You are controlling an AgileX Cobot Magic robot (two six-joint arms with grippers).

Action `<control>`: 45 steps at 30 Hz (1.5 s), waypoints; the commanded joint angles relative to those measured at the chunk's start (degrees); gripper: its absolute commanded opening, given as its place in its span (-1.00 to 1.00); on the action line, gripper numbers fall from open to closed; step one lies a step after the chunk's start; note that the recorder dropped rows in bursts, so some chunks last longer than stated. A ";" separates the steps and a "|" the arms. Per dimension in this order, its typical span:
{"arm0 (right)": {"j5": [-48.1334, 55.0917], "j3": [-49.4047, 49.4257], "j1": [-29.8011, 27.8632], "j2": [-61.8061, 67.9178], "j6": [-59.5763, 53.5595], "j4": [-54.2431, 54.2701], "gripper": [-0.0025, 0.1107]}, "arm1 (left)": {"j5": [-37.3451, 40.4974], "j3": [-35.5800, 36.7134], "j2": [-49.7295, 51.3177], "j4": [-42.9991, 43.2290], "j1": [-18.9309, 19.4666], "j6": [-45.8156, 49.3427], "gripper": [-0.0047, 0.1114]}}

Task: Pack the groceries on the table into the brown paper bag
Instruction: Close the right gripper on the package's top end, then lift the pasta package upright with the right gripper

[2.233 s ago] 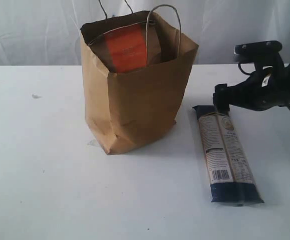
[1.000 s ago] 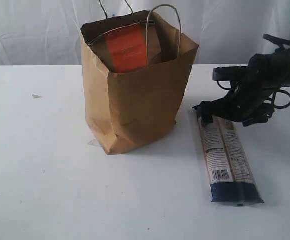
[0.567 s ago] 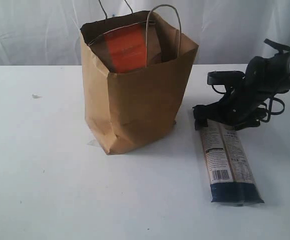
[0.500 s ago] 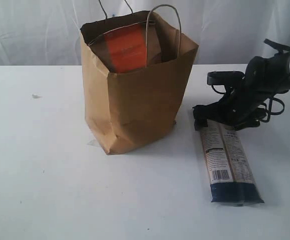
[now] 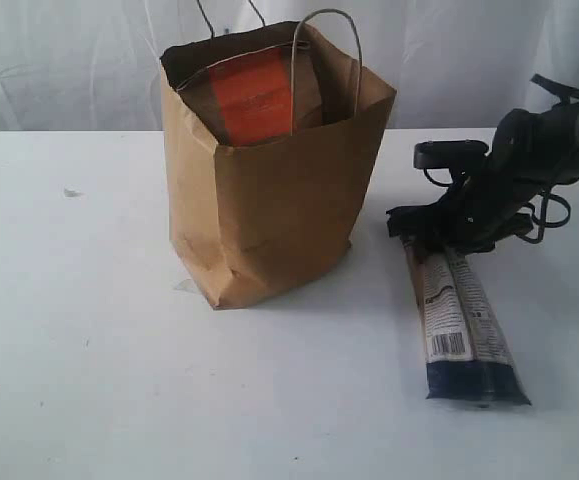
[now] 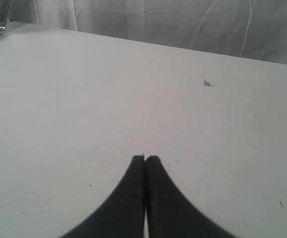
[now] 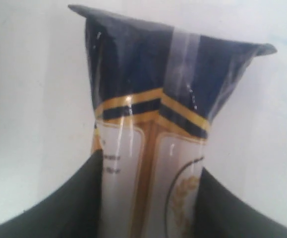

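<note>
Long dark pasta packet (image 5: 461, 320) lies on the worktop (image 5: 89, 330) right of the brown paper bag (image 5: 269, 200); its long axis runs straight out from the right fingers (image 7: 69, 208), which clasp 1 end from 2 sides; left fingers (image 6: 133, 188) pressed together, empty.

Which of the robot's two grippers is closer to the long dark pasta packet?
Right. The right gripper has a finger on each side of the long dark pasta packet, near one end. The left gripper is shut above the table, with no packet in its view.
</note>
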 commanded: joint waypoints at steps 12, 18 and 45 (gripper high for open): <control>9.51 -3.22 -0.50 -14.21 -3.78 -0.34 -0.96 | -0.18 0.19 -0.25 0.17 -0.14 -0.02 -0.92; 5.94 2.78 -0.50 -22.57 -3.78 -1.19 -0.96 | -0.18 0.19 -0.25 0.17 -0.14 -0.02 -0.92; -21.47 36.88 -0.62 -66.57 -8.21 -1.60 -0.96 | -0.18 0.19 -0.25 0.17 -0.14 -0.02 -0.92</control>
